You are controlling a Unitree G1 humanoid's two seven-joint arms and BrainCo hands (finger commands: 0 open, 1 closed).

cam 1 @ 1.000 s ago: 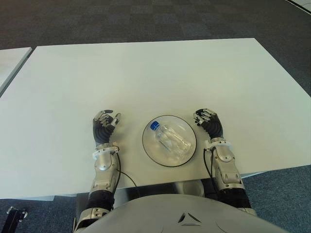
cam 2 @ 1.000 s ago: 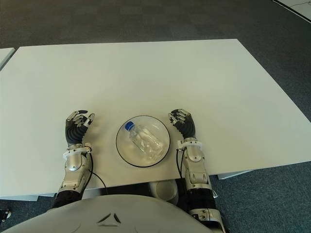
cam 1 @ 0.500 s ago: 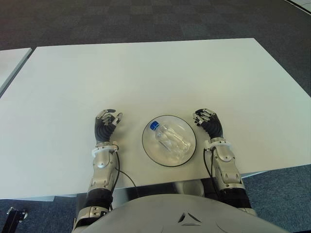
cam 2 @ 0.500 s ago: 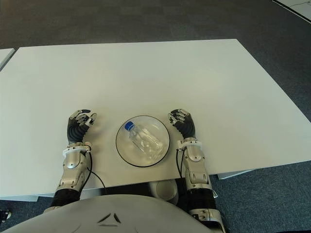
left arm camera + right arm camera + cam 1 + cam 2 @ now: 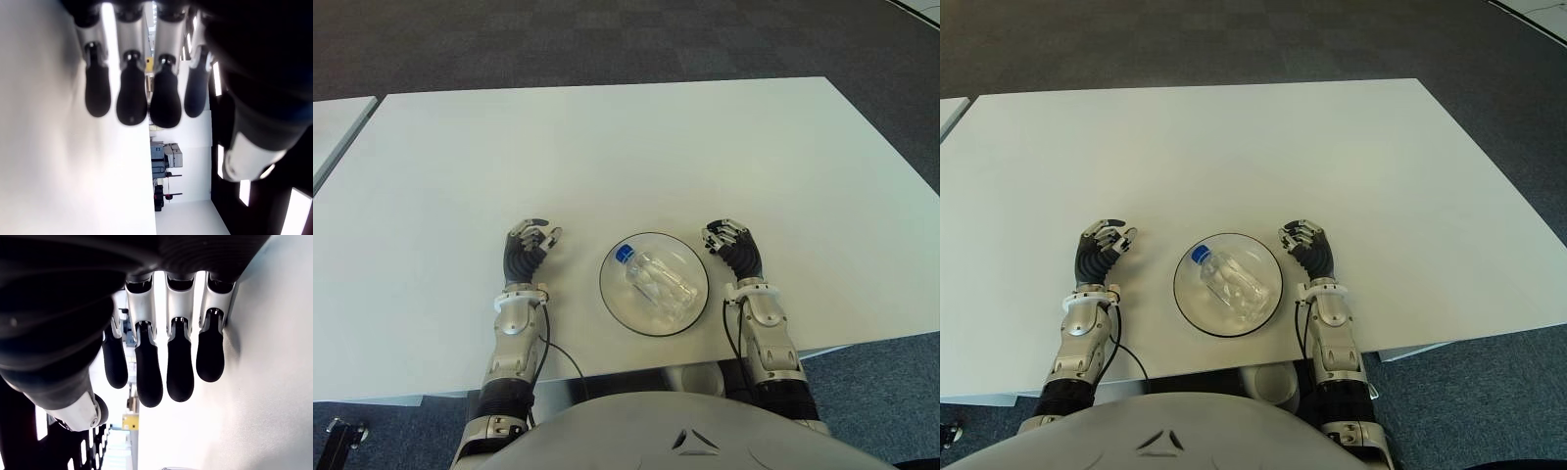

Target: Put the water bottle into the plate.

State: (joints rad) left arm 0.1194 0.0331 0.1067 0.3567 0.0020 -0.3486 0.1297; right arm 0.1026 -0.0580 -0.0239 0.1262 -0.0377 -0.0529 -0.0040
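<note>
Black rubbery fingers curl loosely on my left hand [image 5: 528,251], which holds nothing; in my left wrist view the four fingertips [image 5: 131,100] hang relaxed beside the pale tabletop with only air under them. This hand shows near the front edge of the surface, just left of the plate. My right hand [image 5: 734,251] shows on the other side, just right of the plate and close to its rim, and it is equally empty: my right wrist view has its dark fingers [image 5: 178,367] gently bent and spread, gripping nothing.

Between my two hands sits the round shallow plate with a thin dark rim [image 5: 609,299], close to the front edge of the surface and a little right of its middle. Lying on its side inside the plate is the clear plastic water bottle with a blue cap [image 5: 657,281]. The cap points toward the plate's far left rim, and the bottle's base lies toward the near right rim, so it rests slantwise across the dish. Neither hand touches the bottle.

All of this is carried by the large white rectangular surface [image 5: 607,147], whose far half is bare. Beyond its far edge lies a dark grey carpeted floor [image 5: 607,39], and past the left edge shows the corner of a second white table [image 5: 337,122].
</note>
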